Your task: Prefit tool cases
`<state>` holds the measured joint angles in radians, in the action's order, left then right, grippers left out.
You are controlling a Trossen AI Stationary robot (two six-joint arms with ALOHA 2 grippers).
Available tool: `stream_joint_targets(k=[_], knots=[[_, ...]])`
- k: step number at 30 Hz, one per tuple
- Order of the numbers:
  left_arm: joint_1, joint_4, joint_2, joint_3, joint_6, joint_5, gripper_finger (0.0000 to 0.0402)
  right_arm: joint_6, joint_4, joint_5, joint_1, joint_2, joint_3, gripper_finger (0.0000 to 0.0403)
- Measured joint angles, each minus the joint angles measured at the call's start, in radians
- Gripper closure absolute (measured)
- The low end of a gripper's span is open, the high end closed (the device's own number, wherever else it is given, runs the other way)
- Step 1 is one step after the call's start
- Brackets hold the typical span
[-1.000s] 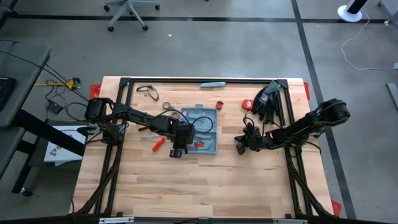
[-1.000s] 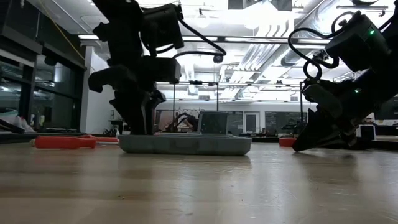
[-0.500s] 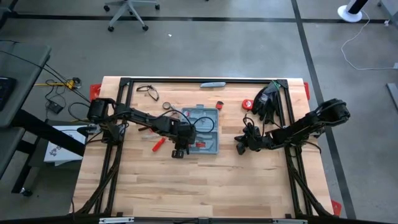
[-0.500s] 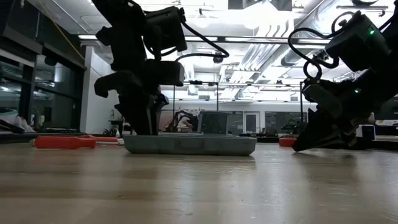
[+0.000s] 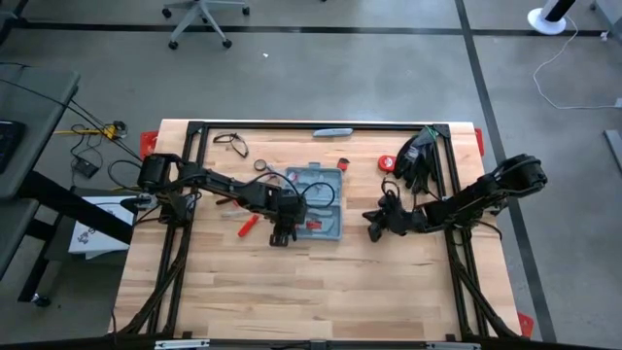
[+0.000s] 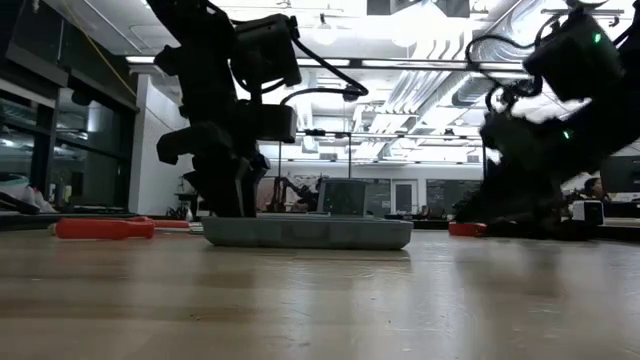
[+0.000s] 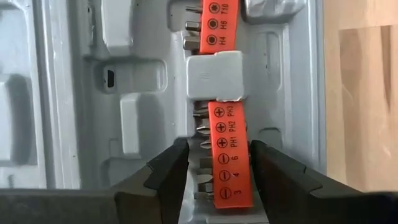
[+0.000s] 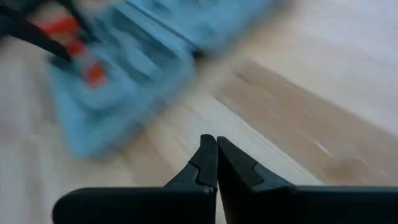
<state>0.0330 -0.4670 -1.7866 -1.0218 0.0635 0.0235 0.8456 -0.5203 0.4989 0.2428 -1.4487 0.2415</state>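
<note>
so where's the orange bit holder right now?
In the left wrist view the orange bit holder lies seated in the open tool case, between the left gripper's spread fingers. From above, that is the case's near-left part, mid-table.

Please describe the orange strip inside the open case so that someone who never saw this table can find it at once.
Find the open blue-grey tool case near the middle of the wooden table. The left gripper stands over its near edge, fingers either side of the orange bit holder. It alone carries printed labels like PH1, PH2, PH3 and a row of metal bits.
</note>
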Motion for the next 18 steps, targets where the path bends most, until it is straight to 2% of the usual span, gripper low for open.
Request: stream_joint_targets(k=[2,6,12,18], knots=[[0.0,0.001,0.0,0.0,0.0,0.002,0.0239,-0.061,-0.066,0.001,0.0,0.0,0.016,0.0402],[0.0,0.005,0.0,0.0,0.0,0.016,0.024,-0.176,-0.045,-0.015,-0.008,-0.034,0.119,0.0403],[0.0,0.053,0.0,0.0,0.0,0.019,0.024,-0.365,-0.02,-0.137,-0.053,-0.202,0.329,0.0403],[0.0,0.07,0.001,0.0,-0.007,0.019,0.024,-0.488,0.027,-0.275,-0.104,-0.38,0.527,0.0403]])
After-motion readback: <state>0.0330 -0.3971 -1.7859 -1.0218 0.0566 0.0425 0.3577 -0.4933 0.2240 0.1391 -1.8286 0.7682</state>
